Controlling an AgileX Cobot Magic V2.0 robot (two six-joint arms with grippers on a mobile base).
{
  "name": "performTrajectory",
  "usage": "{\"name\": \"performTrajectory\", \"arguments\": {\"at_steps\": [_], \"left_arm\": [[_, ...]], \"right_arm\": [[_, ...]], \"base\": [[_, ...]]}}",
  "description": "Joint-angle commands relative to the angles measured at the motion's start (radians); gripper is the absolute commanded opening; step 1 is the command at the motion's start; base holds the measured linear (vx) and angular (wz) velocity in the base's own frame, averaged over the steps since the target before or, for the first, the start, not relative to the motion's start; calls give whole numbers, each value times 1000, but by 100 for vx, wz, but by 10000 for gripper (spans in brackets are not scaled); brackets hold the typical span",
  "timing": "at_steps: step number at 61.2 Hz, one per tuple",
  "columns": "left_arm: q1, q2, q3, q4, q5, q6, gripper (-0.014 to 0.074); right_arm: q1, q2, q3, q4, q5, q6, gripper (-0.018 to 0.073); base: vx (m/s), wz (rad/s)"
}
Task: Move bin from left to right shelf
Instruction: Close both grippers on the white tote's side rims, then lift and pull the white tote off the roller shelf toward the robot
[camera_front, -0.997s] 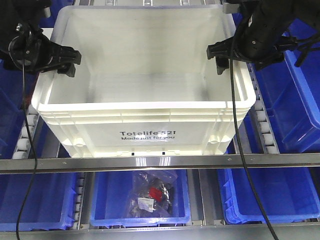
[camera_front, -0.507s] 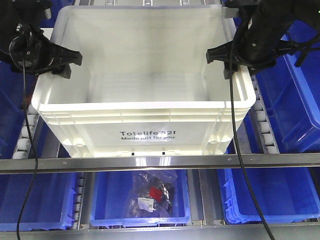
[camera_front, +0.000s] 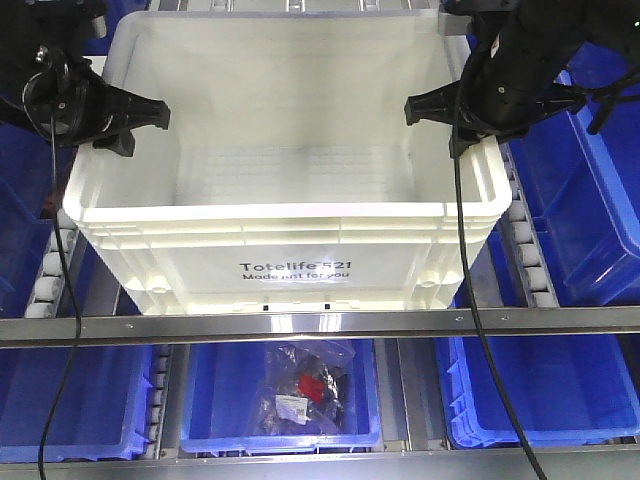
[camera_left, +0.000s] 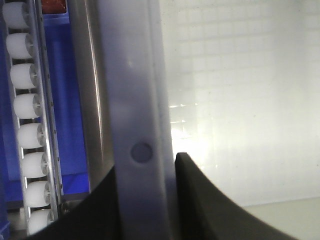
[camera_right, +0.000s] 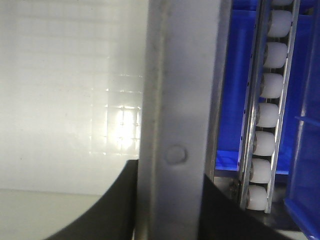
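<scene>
The bin is a large white tote with black "Totelife 521" print on its front, sitting on the upper roller shelf. My left gripper straddles its left rim and my right gripper straddles its right rim. In the left wrist view the grey rim fills the gap of the left gripper, with one dark finger pressed on each side. The right wrist view shows the same: the rim is clamped in the right gripper. The bin's inside looks empty.
Blue bins stand to the right and left of the tote. A lower blue bin holds bagged items. A metal rail runs along the shelf front. White rollers flank the tote. Black cables hang from both arms.
Both grippers have shifted slightly inward along the rims, the right one a little leftward, the left one a little rightward. The bin has not moved.
</scene>
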Motion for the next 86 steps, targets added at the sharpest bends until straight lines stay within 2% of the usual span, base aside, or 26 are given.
{"name": "performTrajectory", "arguments": {"at_steps": [1,43,67,86], "left_arm": [[0,-38,-33,22,-27,-5,153],[0,-227,-33,21,-44,-5,155],[0,-237,-33,22,-49,-4,96],[0,-237,-33,22,-32,-5,95]], "right_arm": [[-8,-46,-26,-45,-29,-9,15],[-8,-191,-26,-38,-64,-9,10],[-8,-203,-26,-38,-76,-9,10],[-8,-203,-26,-45,-71,-9,10]], "base": [[0,0],[0,0],[0,0],[0,0]]}}
